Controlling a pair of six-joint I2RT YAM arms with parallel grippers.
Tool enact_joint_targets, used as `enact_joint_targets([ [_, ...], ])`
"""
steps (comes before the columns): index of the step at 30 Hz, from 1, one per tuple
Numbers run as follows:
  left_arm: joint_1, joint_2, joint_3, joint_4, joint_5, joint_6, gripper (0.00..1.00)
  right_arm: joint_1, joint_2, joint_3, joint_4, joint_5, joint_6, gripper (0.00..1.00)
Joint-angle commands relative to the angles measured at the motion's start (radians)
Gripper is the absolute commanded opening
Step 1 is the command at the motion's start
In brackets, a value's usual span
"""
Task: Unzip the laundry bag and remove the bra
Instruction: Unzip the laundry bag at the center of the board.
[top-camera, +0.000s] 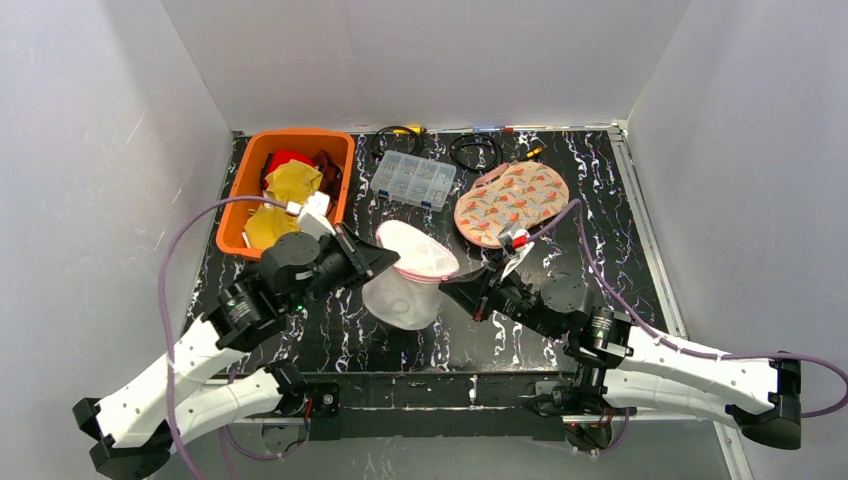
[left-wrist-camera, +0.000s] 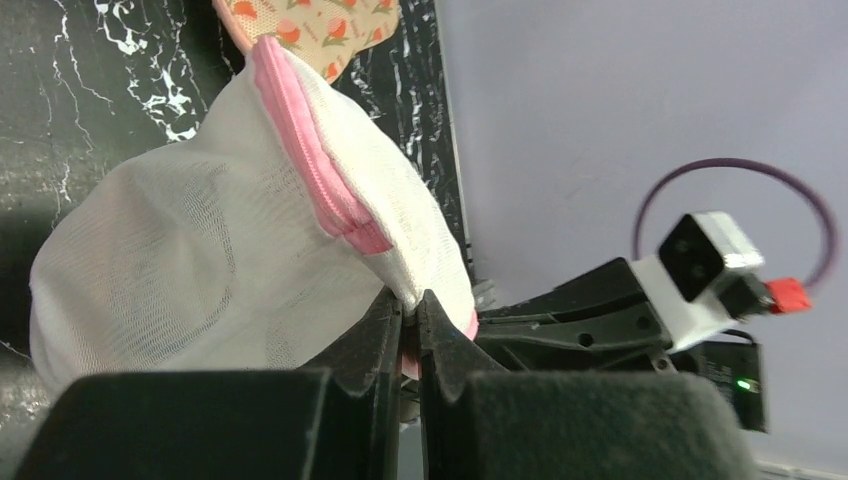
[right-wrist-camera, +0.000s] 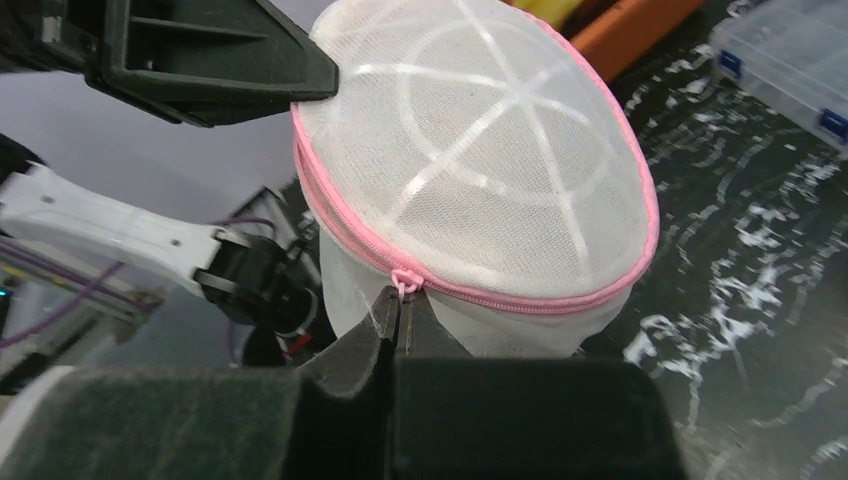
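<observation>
over the middle of the desk (top-camera: 330, 345) the white mesh laundry bag (top-camera: 405, 285) hangs lifted between both claws. left gripper (top-camera: 390, 258) is pinched tight on its pink-zippered rim; right gripper (top-camera: 446, 288) is clamped on the zipper pull (right-wrist-camera: 405, 280). behind lie a clear organiser box (top-camera: 413, 180), a floral pouch (top-camera: 512, 202), and an orange bin (top-camera: 240, 235) by the far left corner.

Scanning all three views now and there's nothing to read: no lettering, number, brand or sign comes through on the bag (right-wrist-camera: 470, 150), on the clear box (top-camera: 413, 180) or on the orange bin (top-camera: 300, 134)
</observation>
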Motion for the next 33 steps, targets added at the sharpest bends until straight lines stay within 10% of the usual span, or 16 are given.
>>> enact_joint_targets([
  [1, 0.004, 0.068, -0.115, 0.247, 0.088, 0.098, 0.0, -0.001, -0.027, 0.039, -0.237, 0.1, -0.118, 0.01],
  [10, 0.223, 0.408, -0.199, 0.697, 0.638, 0.241, 0.0, -0.002, -0.087, -0.102, -0.29, 0.167, -0.071, 0.01],
  [17, 0.237, 0.428, -0.31, 0.735, 0.579, 0.253, 0.03, 0.001, -0.068, -0.266, -0.122, 0.142, 0.047, 0.01],
  [27, 0.231, 0.132, -0.575, 0.612, 0.374, 0.081, 0.82, 0.014, 0.025, -0.321, 0.058, 0.156, 0.158, 0.01],
  [33, 0.078, -0.046, -0.561, 0.347, 0.133, -0.016, 0.93, 0.024, 0.073, -0.318, 0.123, 0.16, 0.201, 0.01],
])
